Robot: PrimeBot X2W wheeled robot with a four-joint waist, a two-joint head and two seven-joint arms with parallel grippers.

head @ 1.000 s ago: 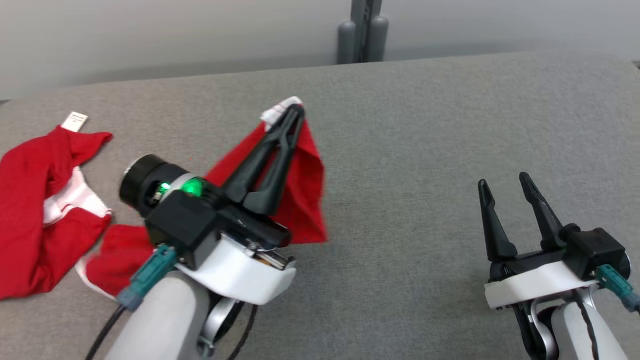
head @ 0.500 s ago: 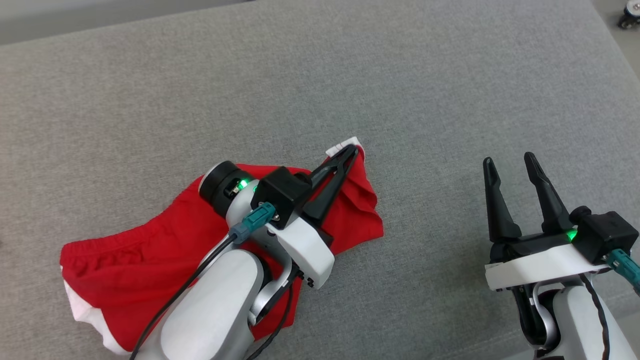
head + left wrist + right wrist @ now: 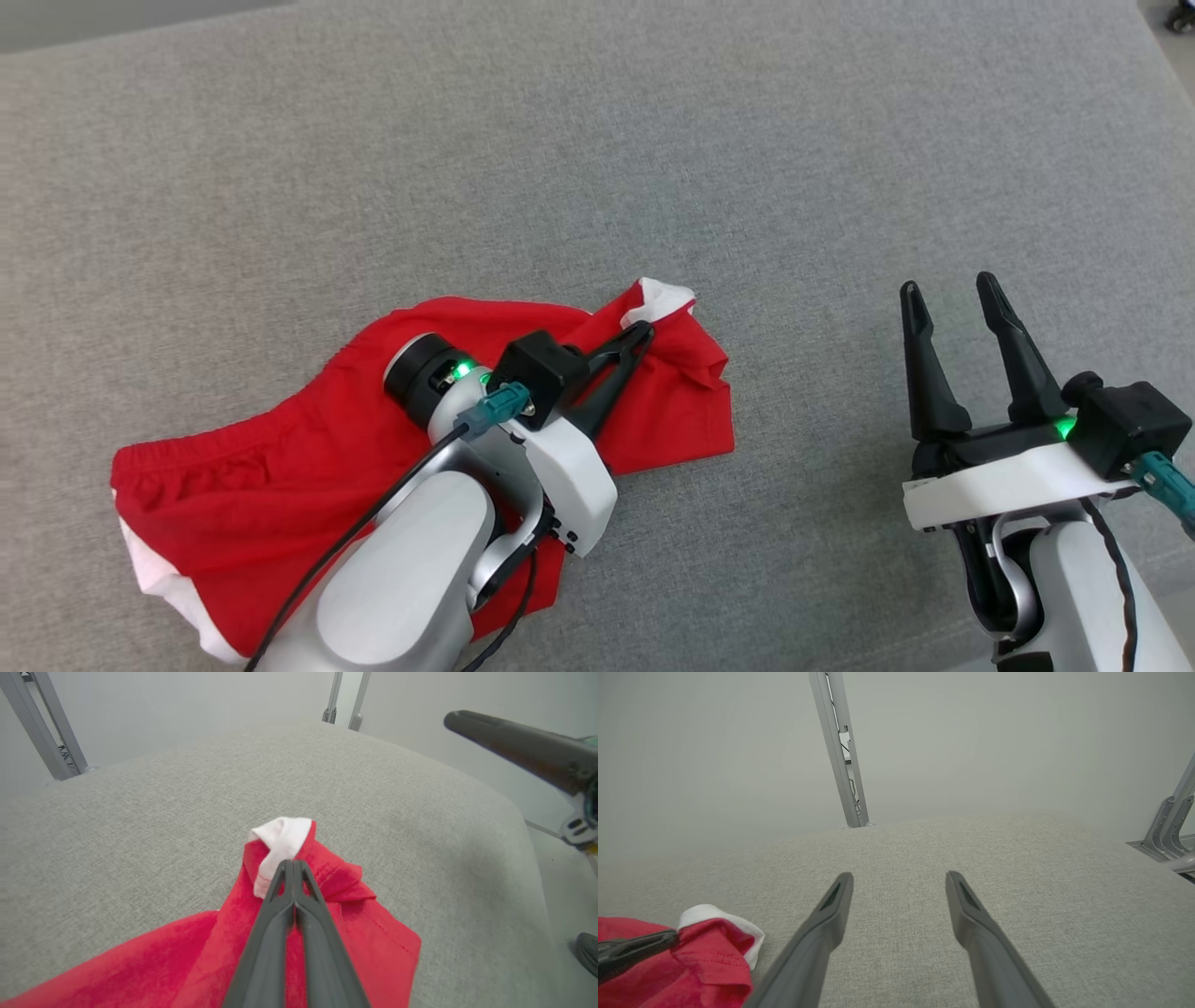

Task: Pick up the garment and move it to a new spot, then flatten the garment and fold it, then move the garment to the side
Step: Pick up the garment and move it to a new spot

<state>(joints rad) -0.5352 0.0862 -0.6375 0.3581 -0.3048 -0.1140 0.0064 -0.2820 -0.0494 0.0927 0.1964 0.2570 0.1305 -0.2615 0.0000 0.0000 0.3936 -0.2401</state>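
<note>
— What was made out of the surface and the room?

— A grey woven surface (image 3: 560, 168) was seen, rounded at its far edge. A plain pale wall (image 3: 714, 742) was seen behind it, with a grey metal post (image 3: 840, 751) set against it.

— Where was the garment found?

— The red garment (image 3: 280, 485) was found crumpled on the near left of the surface. Its white-trimmed corner (image 3: 280, 840) was pinched by the left gripper (image 3: 642, 331), jaws closed on the cloth. The right gripper (image 3: 948, 287) was held well apart, jaws parted, nothing gripped.
</note>
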